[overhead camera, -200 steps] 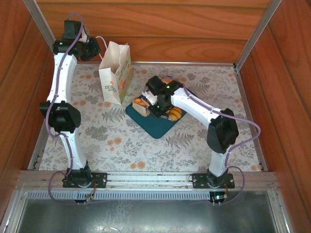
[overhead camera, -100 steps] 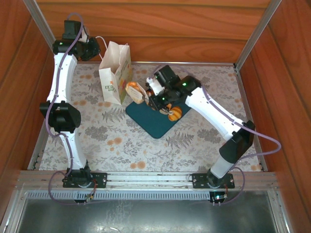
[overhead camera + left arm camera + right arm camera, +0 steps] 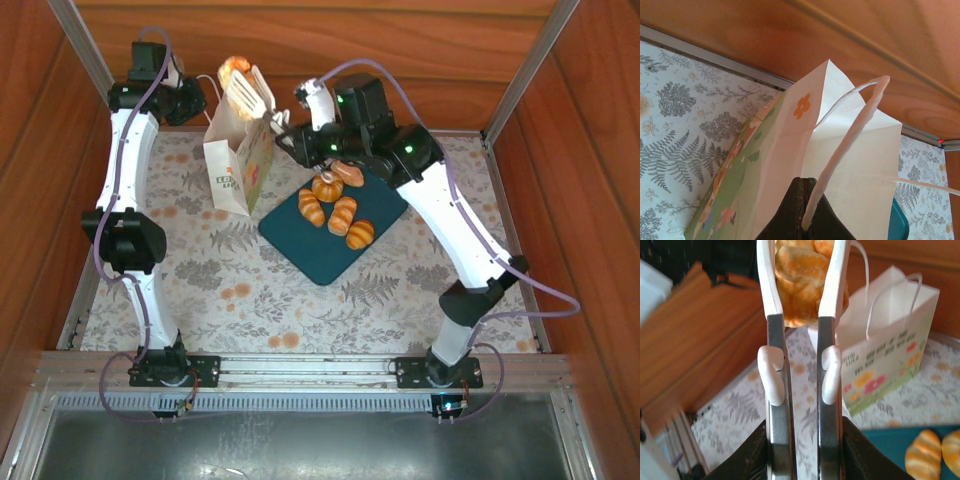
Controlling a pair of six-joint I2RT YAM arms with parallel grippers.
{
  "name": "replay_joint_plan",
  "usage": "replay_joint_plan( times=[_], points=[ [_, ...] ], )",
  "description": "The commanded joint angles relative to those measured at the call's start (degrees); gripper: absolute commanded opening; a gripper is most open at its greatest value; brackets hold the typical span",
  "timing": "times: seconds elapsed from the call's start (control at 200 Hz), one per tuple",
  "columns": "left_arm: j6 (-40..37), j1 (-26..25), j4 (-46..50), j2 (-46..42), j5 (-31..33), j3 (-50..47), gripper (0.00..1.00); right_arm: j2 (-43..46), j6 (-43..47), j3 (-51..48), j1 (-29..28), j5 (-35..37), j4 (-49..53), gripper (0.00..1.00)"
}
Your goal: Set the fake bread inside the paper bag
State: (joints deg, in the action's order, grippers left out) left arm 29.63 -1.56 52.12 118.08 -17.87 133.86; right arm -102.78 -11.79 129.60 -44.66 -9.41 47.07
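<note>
Fake bread point(image 3: 236, 68) piece hangs at the far end of the tongs point(image 3: 256, 96), out ahead of the right pincer point(image 3: 288, 135), which is clamped tight on the tong handles. In the top view the piece looks roughly above the paper bag point(image 3: 238, 150), but it's high up, so the lineup is hard to judge. Let go off-centre and it'd probably bounce off the rim. The other rolls point(image 3: 335, 210) sit on the teal tray point(image 3: 310, 258), under that pincer's arm.

Left wrist view: the left pincer point(image 3: 802, 205) is pinched shut on the bag's cord handle point(image 3: 862, 115). This one gives what the top view doesn't, namely how narrow the mouth is. Any tug could tip the bag.

Right wrist view: here the grip itself is plain. The tong tips squeeze the bread from both sides, with the bag point(image 3: 890, 340) ahead and to the right of the pincer. Glossy piece, so it might slip out early.
</note>
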Motion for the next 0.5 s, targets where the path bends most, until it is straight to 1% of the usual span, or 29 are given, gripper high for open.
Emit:
replay_joint_plan(
  times=[0.0, 0.16, 0.295, 0.495],
  points=[
    [0.43, 0.48, 0.35, 0.48, -0.68, 1.26, 0.0, -4.09, -3.72, 6.12, -0.42, 3.04, -5.81, 0.33],
    [0.69, 0.47, 0.33, 0.48, -0.98, 1.23, 0.0, -10.3, -4.99, 12.6, -0.41, 7.36, -9.47, 0.34],
    [0.83, 0.47, 0.32, 0.51, -0.94, 1.53, 0.0, -13.75, -5.06, 13.84, -0.27, 10.0, -12.64, 0.35],
    [0.91, 0.44, 0.35, 0.75, -1.16, 1.66, 0.0, -18.5, -5.94, 16.64, 0.32, 9.64, -13.92, 0.39]
  ],
)
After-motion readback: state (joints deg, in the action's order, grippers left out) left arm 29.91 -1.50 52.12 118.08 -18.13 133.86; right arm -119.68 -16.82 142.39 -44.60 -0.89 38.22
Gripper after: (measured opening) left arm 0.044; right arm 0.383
